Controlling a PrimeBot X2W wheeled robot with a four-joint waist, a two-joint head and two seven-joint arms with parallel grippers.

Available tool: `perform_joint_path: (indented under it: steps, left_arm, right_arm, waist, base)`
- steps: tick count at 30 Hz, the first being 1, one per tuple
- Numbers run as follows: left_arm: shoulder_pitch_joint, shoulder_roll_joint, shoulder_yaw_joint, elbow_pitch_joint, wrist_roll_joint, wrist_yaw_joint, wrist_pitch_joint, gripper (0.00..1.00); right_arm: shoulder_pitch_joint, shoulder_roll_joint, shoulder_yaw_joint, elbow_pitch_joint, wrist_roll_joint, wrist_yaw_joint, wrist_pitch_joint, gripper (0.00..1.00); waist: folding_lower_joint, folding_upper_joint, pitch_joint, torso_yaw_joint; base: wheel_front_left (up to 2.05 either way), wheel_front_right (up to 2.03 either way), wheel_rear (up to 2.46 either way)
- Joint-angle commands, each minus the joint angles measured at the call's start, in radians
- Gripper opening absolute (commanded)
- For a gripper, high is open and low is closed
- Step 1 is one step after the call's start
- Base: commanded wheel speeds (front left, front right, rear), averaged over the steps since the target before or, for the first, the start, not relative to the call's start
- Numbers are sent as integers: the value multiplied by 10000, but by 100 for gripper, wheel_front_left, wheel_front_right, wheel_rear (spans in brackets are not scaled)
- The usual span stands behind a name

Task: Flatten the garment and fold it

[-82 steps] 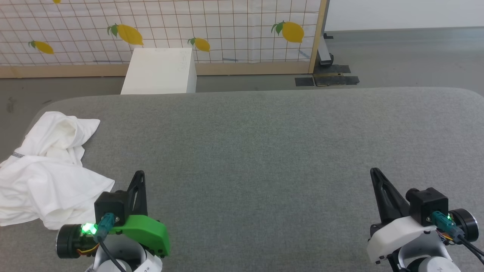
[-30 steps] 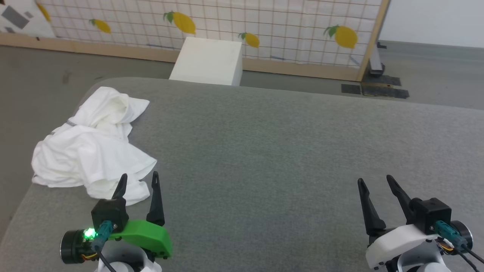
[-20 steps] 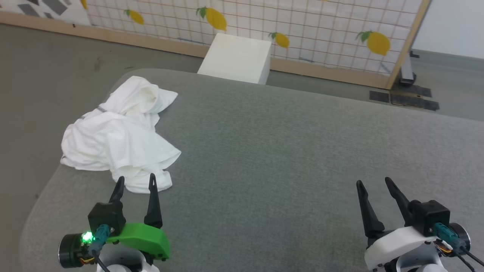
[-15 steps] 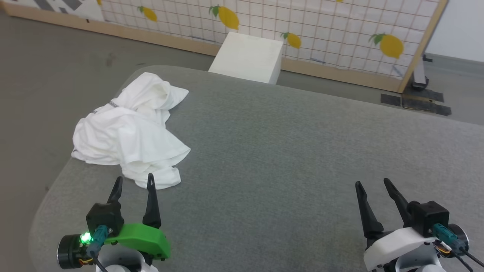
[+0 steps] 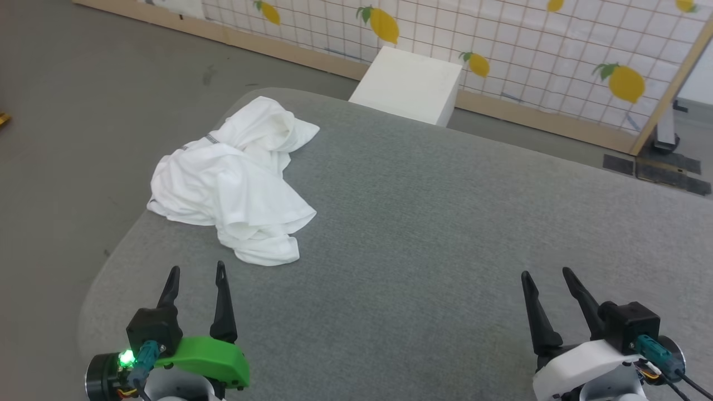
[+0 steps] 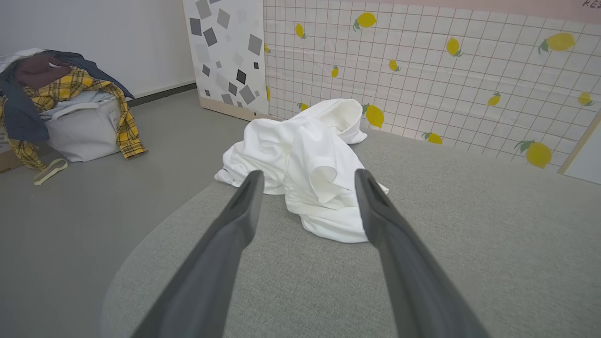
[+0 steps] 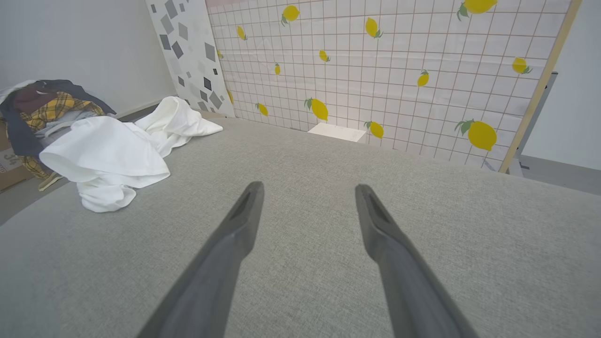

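Garment (image 5: 234, 184) is lying crumpled in a heap at the 10 o'clock corner of the tabletop (image 5: 423, 211), with its outer edge sitting close to the rim. Nothing's looking flattened yet.

Left hand (image 5: 198, 267) is hovering with fingers spread wide and carrying nothing. The heap's near lobe is sitting just past its tips at 1 o'clock. Right hand (image 5: 546, 272) is gaping empty as well, down at the 5 o'clock end, with the garment well apart at its 10 o'clock.

My read is we're going into the first grab, to drag the heap toward centre and spread it. Doing it well:
- Left hand should be targeting one outer layer on the near lobe, not the bunched middle, or it's hauling the whole wad.
- It should be coming in low and shallow, so one finger is sliding under the edge.
- Right hand needs to be travelling across toward 11 o'clock for a second edge before any lifting.
- The dark flecked seam strip on the far side is probably marking a neckline or shoulder, so it's worth using for orientation.
- Pull inward only, since dragging outward is risking a drop off the rim.
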Motion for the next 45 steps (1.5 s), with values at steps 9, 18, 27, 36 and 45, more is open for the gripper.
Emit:
perform_joint_path:
  steps: [9,18,27,36,45]
  left_arm:
    - [202,36,-44,163,-309,108,-271,100]
    - [266,27,-99,295,-461,146,-463,100]
    - [334,30,-129,375,-590,187,-645,100]
    - [340,25,-184,505,-784,201,-831,100]
    - [-382,203,-310,832,-1079,-43,-912,100]
  right_arm:
    - [133,16,97,251,240,-11,-215,100]
    - [206,18,141,444,391,-12,-351,100]
    - [198,20,219,651,561,-13,-494,100]
    - [225,22,235,820,656,-14,-614,100]
    - [180,24,293,813,647,-15,-609,100]
  waist:
    - [0,68,-24,588]
    - [0,75,-45,1069]
    - [0,81,-48,1467]
    - [0,88,-24,1829]
    - [0,95,80,1942]
  base:
    - [0,0,0]
    - [0,0,0]
    - [0,0,0]
    - [0,0,0]
    - [0,0,0]
